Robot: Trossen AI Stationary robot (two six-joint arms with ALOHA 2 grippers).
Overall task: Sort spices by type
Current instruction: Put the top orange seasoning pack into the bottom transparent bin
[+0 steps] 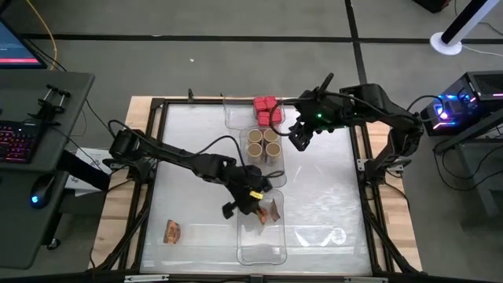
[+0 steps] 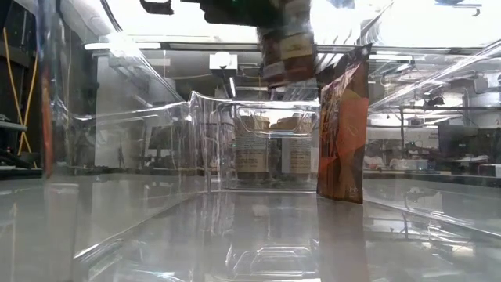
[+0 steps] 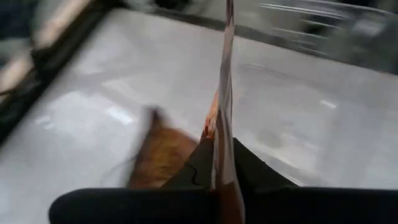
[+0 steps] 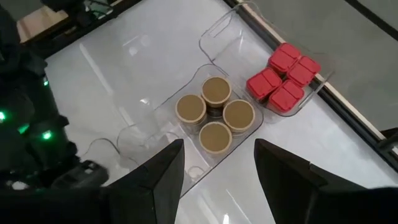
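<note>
With the left gripper [image 1: 250,198] clenched on a packet [image 3: 225,93] above the near tray [image 1: 263,251], lower it squarely before releasing (right gripper [image 1: 300,135] hovers, jaws apart, empty).

No lettering can be read anywhere: the jars' [image 2: 268,153] pale labels and the brown-orange packet's [image 2: 343,133] printed face are too blurred to make out.

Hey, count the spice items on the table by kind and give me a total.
Red boxy containers: 4
Round tan-topped jars: 4
Brown-orange packets: 3 visible, others possibly hidden
Total: 11 visible
</note>
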